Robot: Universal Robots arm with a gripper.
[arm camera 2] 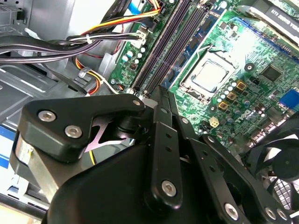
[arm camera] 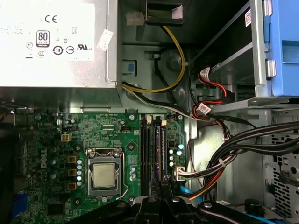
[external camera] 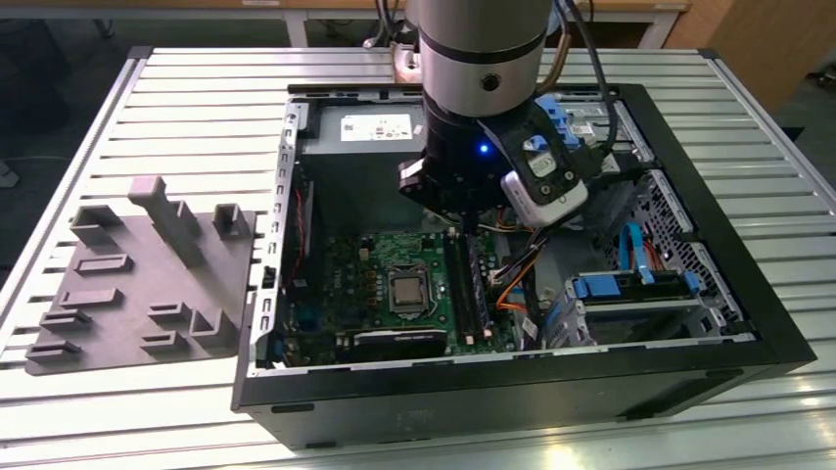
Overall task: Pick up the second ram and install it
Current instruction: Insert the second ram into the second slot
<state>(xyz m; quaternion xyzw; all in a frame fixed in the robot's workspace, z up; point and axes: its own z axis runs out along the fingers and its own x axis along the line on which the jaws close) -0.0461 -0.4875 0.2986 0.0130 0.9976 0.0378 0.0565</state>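
My end effector point(arm camera: 164, 183) pinches the second ram point(arm camera: 164, 178) on edge, its long axis parallel to the motherboard slots point(arm camera: 152, 154) directly below.

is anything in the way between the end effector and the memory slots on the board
Nothing visible does. The end effector hangs just above the memory slots, and the cables lie off to their side, not across them.
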